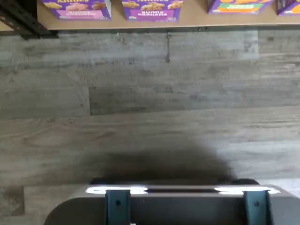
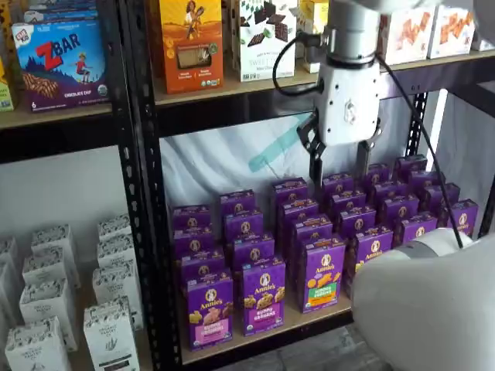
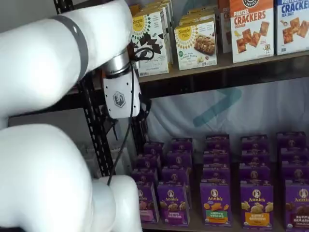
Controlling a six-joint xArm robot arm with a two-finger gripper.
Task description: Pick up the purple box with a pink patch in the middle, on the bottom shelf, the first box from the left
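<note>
The arm hangs its claw (image 2: 339, 166) downward, black fingers apparently parted with nothing between them.

My wrist camera looks straight down at the grey plank floor (image 1: 150, 108), catching the front edge of the bottom shelf (image 1: 187, 21) and some purple cartons on it. Two fixed cameras face the shelves from the front, one square-on, one angled past my arm (image 3: 43, 72). Both share the purple cartons.
</note>
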